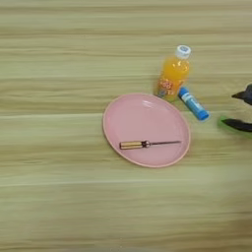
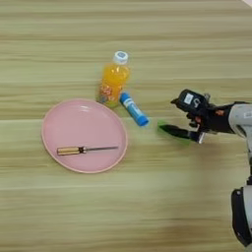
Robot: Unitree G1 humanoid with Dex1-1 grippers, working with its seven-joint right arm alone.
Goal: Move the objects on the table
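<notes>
Soft, even light with slight overall blur

The table (image 1: 59, 197) is evenly and brightly lit, with no hard glare seen. Only faint, short shadows are cast beside the plate (image 2: 69, 123) and bottle (image 2: 113, 78). Edges are rendered softly throughout, and the gripper (image 2: 173, 117) is smeared with a green fringe.

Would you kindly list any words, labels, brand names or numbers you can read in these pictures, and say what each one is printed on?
No text can be read in either view.
Orange-drink bottle: a red and white label low on its front, too blurred to read.
Gripper: a small white sticker on its black housing, too small to read.
Blue tube, screwdriver, pink plate: no print visible.
</notes>
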